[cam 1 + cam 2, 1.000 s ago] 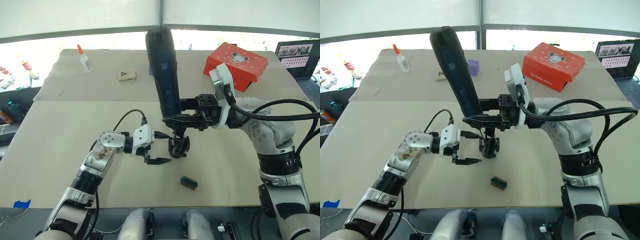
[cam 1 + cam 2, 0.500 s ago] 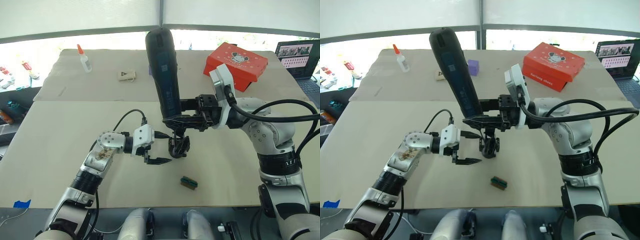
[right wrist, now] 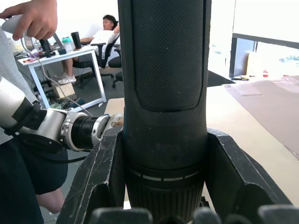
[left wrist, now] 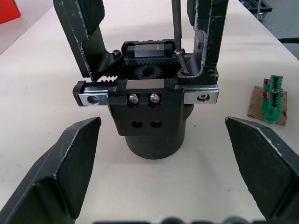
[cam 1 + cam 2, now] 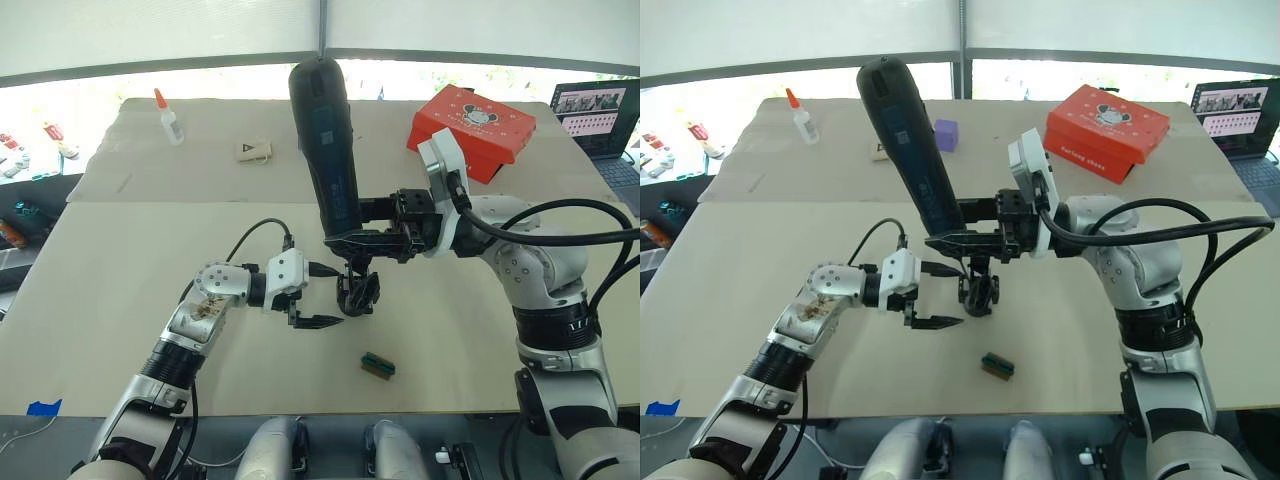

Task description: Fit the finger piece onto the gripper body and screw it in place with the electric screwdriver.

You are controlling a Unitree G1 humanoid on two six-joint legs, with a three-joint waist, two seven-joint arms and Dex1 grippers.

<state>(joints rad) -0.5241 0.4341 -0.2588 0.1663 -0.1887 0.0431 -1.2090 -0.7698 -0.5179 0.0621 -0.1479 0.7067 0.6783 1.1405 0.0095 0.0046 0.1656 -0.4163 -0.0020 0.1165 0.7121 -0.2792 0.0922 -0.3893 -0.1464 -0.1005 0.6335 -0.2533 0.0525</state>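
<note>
Right tool: my right tool (image 5: 352, 240) is pinched around the lower body of the electric screwdriver (image 5: 326, 140), holding it nearly upright with the thin bit pointing down.
Left tool: my left tool (image 5: 318, 296) is spread wide and holds nothing; it sits low over the table (image 5: 110, 260), just beside the gripper body, aimed at it.
Gripper body: the gripper body (image 4: 150, 112) stands upright on its round base on the table, under the screwdriver.
Finger piece: two black fingers stand on the body's sliding rail; I take the one under the bit to be the finger piece (image 4: 208, 39), already seated.
Screw: in the left wrist view the bit (image 4: 176, 25) comes down onto a screw (image 4: 182, 65) that stands partly proud of the bracket.
Done: the finger piece looks seated, and the driver is lined up on the screw.
Left: as I judge it, the screw must be driven home; I cannot tell whether the bit is turning.
Nearby: a small green block (image 5: 378, 365) lies apart on the table, unused.
</note>
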